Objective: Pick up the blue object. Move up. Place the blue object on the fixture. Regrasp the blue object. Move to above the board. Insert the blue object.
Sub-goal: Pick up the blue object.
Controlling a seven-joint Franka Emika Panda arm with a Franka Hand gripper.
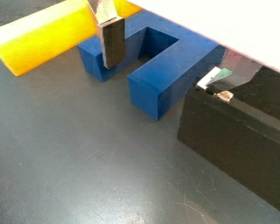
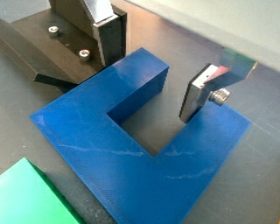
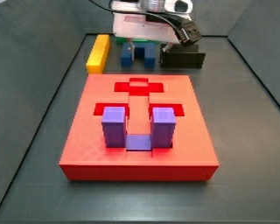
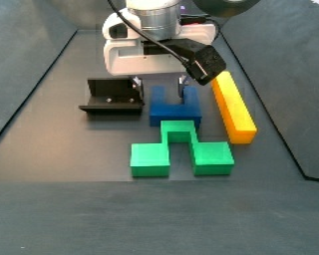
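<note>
Arm: reaching straight down at the far end of the floor, beyond the board (image 3: 136, 122).
Gripper (image 2: 157, 68): standing low over the blue object (image 2: 143, 149), fingers (image 2: 108, 39) spread wide, straddling one prong without pinching it.
Blue object: one, lying on the floor between the yellow bar (image 4: 231, 106) and the fixture (image 4: 112, 98).
Counts: one yellow bar, one purple block (image 3: 136, 127) sitting in the board, one green block (image 4: 179, 151).

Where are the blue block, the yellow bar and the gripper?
blue block (image 2: 101, 144): wrist view, on its flat top face.
yellow bar (image 4: 233, 108): side view, on its upper face.
gripper (image 2: 154, 66): wrist view, midway between its fingers, astride one prong.
</note>
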